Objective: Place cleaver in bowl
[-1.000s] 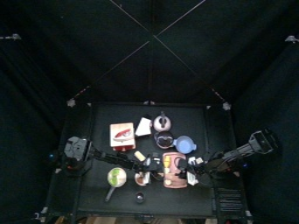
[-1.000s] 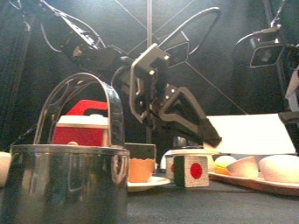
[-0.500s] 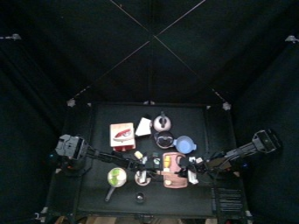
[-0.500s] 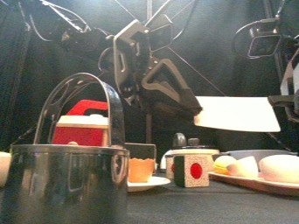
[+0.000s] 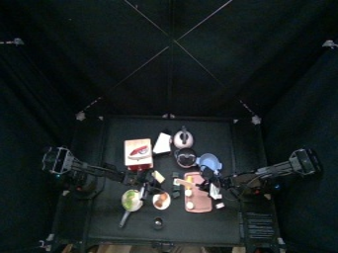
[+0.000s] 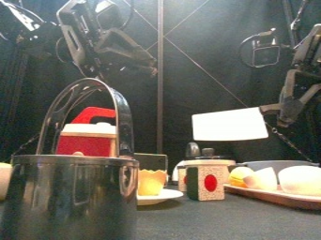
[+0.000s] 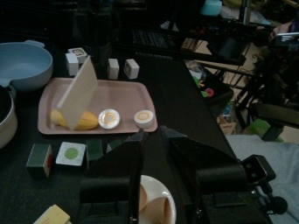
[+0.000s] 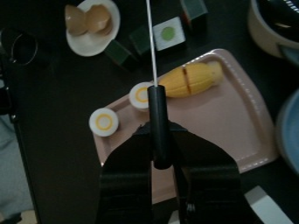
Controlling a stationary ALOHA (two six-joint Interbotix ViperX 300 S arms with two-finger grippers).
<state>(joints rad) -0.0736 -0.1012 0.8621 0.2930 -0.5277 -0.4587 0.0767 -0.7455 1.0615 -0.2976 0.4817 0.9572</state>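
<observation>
My right gripper (image 8: 158, 156) is shut on the black handle of the cleaver (image 8: 156, 122). The blade points left, edge-on, over the pink tray (image 8: 233, 96). In the front view the blade (image 6: 230, 124) hangs white and flat above the table, held from the right. The light blue bowl (image 5: 209, 160) sits just behind the tray and also shows in the left wrist view (image 7: 24, 63). The cleaver is in front of the bowl, apart from it. My left gripper (image 7: 155, 154) is open and empty above a small plate (image 7: 158, 199), raised high at the left in the front view (image 6: 113, 42).
The pink tray (image 7: 117, 122) holds a yellow piece (image 8: 193, 77) and egg halves (image 8: 105, 121). A metal pot with a bail handle (image 6: 69, 192) stands at the front left. A red box (image 5: 137, 150), a kettle (image 5: 184, 137) and small blocks (image 6: 204, 178) stand nearby.
My left arm has drawn back to the left and risen. My right gripper has lifted the cleaver and carried it a little toward the table's middle.
</observation>
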